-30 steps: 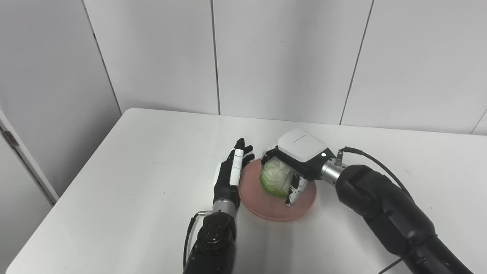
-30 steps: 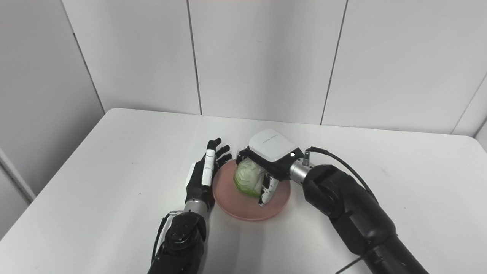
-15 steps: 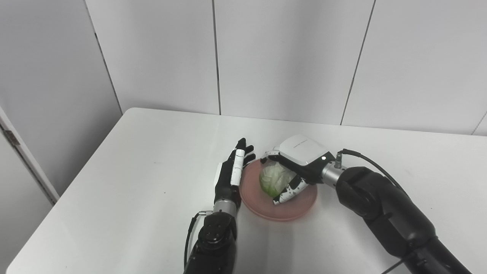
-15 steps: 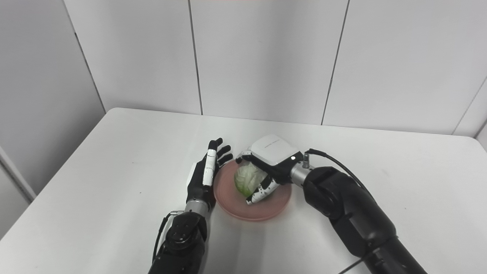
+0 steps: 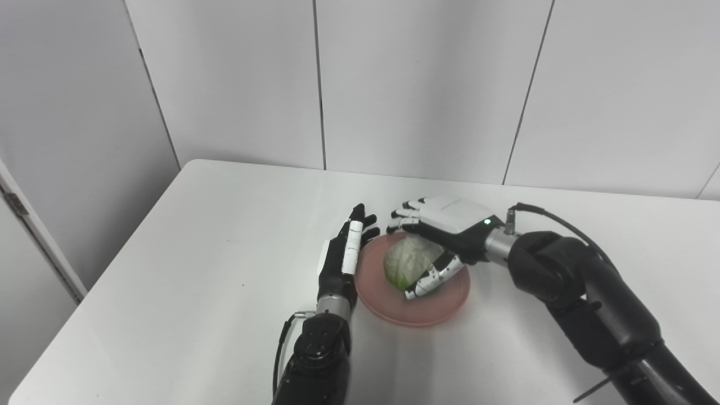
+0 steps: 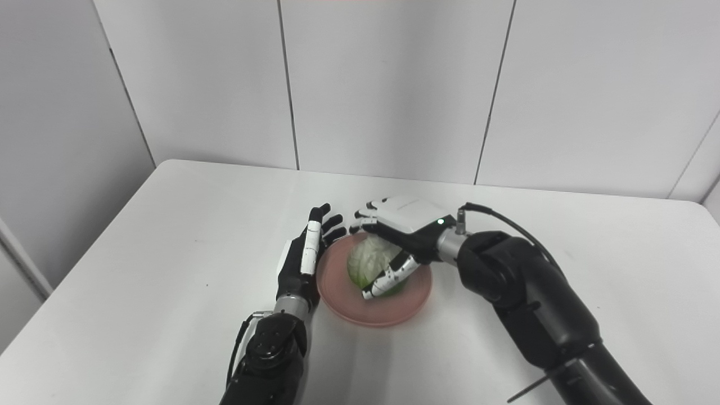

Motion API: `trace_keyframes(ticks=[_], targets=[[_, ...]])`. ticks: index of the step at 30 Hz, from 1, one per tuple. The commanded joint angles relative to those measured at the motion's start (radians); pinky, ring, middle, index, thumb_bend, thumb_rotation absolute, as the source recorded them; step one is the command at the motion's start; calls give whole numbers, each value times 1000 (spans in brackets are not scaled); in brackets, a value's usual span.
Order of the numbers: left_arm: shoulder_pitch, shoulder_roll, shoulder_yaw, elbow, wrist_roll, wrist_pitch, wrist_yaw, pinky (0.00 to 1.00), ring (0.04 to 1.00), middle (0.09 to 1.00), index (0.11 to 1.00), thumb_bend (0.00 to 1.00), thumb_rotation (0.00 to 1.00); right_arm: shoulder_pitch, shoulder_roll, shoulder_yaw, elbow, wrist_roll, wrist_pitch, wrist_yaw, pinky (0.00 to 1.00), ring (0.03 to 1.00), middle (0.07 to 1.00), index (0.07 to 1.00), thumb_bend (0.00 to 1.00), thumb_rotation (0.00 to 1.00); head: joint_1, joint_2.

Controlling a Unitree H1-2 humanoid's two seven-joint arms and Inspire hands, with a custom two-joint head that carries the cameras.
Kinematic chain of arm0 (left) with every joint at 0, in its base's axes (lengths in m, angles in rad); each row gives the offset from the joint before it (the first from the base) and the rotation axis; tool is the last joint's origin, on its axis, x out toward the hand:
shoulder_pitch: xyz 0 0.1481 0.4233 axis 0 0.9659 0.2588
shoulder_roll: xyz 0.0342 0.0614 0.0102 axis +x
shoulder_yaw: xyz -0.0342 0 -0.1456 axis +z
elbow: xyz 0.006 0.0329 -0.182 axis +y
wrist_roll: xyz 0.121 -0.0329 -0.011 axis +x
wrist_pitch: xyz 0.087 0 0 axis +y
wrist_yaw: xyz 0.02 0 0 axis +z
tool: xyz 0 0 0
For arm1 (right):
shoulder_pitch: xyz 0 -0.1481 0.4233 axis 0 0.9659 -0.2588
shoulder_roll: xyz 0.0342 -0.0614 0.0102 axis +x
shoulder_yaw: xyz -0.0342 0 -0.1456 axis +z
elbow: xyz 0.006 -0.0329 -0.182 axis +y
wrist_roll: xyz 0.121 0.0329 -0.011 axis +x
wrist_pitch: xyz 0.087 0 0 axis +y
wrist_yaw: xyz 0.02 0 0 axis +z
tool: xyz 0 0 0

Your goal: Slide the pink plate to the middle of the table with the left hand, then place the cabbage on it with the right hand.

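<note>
The pink plate (image 5: 433, 304) lies near the middle of the white table, and the pale green cabbage (image 5: 406, 263) rests on it. My right hand (image 5: 447, 225) hovers over the cabbage with its fingers spread apart and its thumb stretched along the cabbage's front side. It is open and no longer grips the cabbage. My left hand (image 5: 342, 253) stands edge-on against the plate's left rim, flat and open, fingers pointing away from me.
The white table (image 5: 197, 253) is bounded by grey wall panels at the back and drops off at its left edge. A black cable loops above my right wrist (image 6: 495, 216).
My right hand has opened and flattened over the cabbage, letting it go onto the plate. The left hand and the plate have stayed put.
</note>
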Motion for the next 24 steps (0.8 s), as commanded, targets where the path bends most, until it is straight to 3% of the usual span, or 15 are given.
trace_keyframes(ticks=[1,6,7,8,12,14,19,24], targets=[[-22,-1,-1,1,-13,-5,-17,892,851,870,896,868,961,-75,-22,-34,-44,12,23,-4,1000,1000,948,850,1000,625,-3,2],[-26,3,1,2,-17,-4,-13,902,893,873,901,877,955,-71,-35,-108,-47,72,4,-64,997,985,927,841,1000,658,-8,0],[-26,4,1,1,-16,-3,-10,895,888,872,900,880,957,-62,-33,-131,-45,93,2,-86,989,963,917,840,1000,681,-8,0],[-27,6,0,2,-9,-9,-6,872,873,867,897,880,963,-40,-19,-167,-42,125,11,-122,921,940,907,846,1000,756,-6,-1],[-29,26,-18,22,42,-64,10,808,850,862,902,868,988,49,66,-303,-9,247,41,-275,823,924,902,860,901,873,-11,-7],[-33,36,-24,43,69,-103,20,768,861,870,903,865,990,86,114,-368,40,326,36,-351,809,918,911,877,908,964,-9,-14],[-41,52,-16,79,92,-167,31,772,900,886,894,854,965,150,227,-502,157,528,-10,-491,868,926,927,921,834,1000,-38,-17],[-49,76,-15,101,137,-255,63,824,908,905,880,849,932,175,326,-596,241,704,-31,-569,952,967,973,971,909,1000,-84,-19]])
